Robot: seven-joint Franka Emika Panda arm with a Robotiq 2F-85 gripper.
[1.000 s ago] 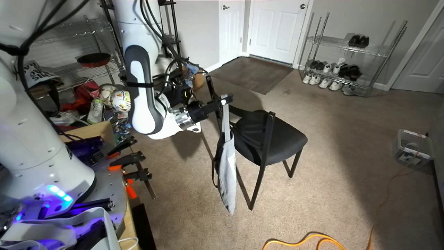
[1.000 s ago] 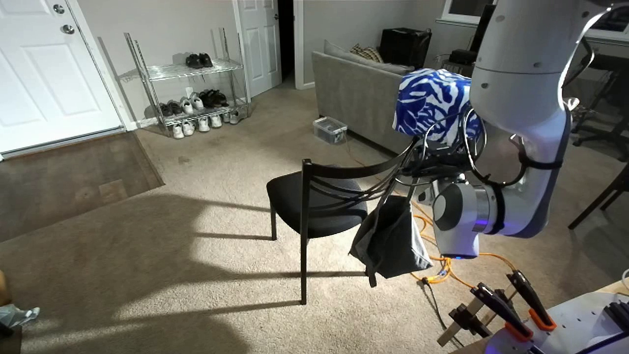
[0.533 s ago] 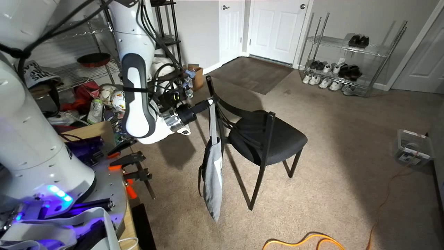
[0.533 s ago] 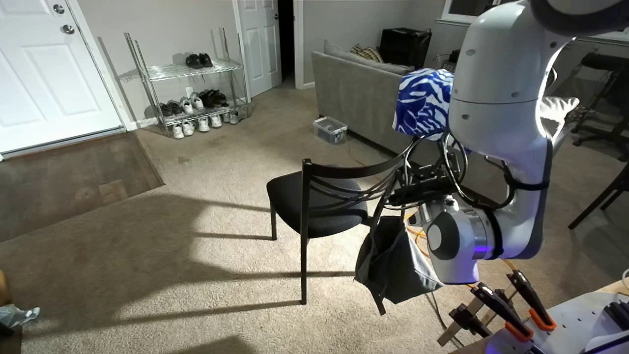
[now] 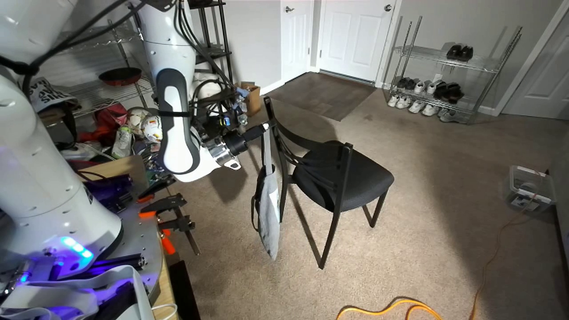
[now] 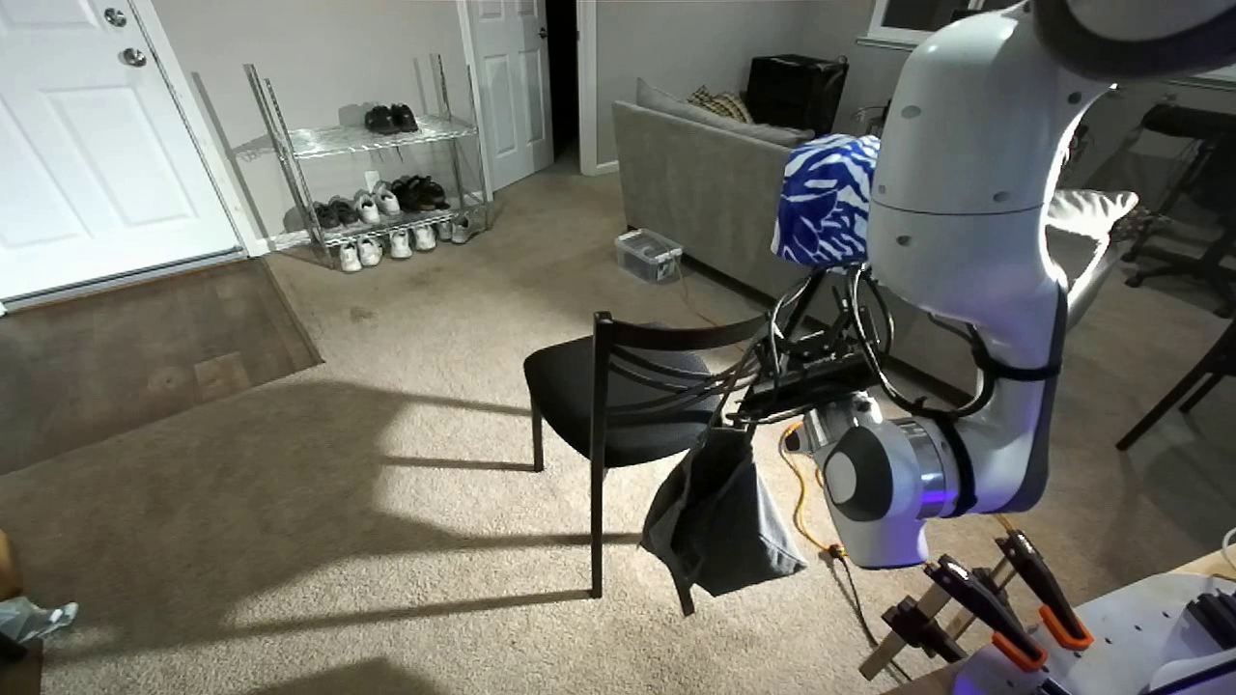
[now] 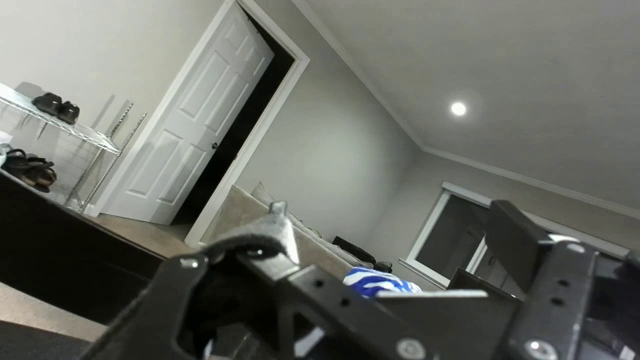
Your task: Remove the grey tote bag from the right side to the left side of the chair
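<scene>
The grey tote bag (image 5: pixel 269 213) hangs by its straps at the tip of my gripper (image 5: pixel 265 126), in the air behind the chair's backrest, off the floor. It also shows in an exterior view (image 6: pixel 729 526), tilted, with its dark mouth facing outward. The black chair (image 5: pixel 349 175) stands upright, its backrest towards the robot; it also shows here (image 6: pixel 618 396). The bag hangs close beside one rear post; I cannot tell whether they touch. In the wrist view my gripper (image 7: pixel 392 220) has its fingers apart; grey material, apparently strap, lies by the left finger. The bag's body is out of that view.
Clamps (image 5: pixel 166 213) stick out from the robot's table edge. A shoe rack (image 5: pixel 444 84) stands by the far wall. An orange cord (image 5: pixel 391 306) and a clear plastic bin (image 5: pixel 529 189) lie on the floor. A sofa (image 6: pixel 715 174) stands behind, and a wire shelf (image 5: pixel 102 89) near the robot.
My gripper and the hanging bag have moved along the back of the chair towards the other rear post and somewhat nearer the robot. The bag dipped, then rose again. The chair has not moved.
</scene>
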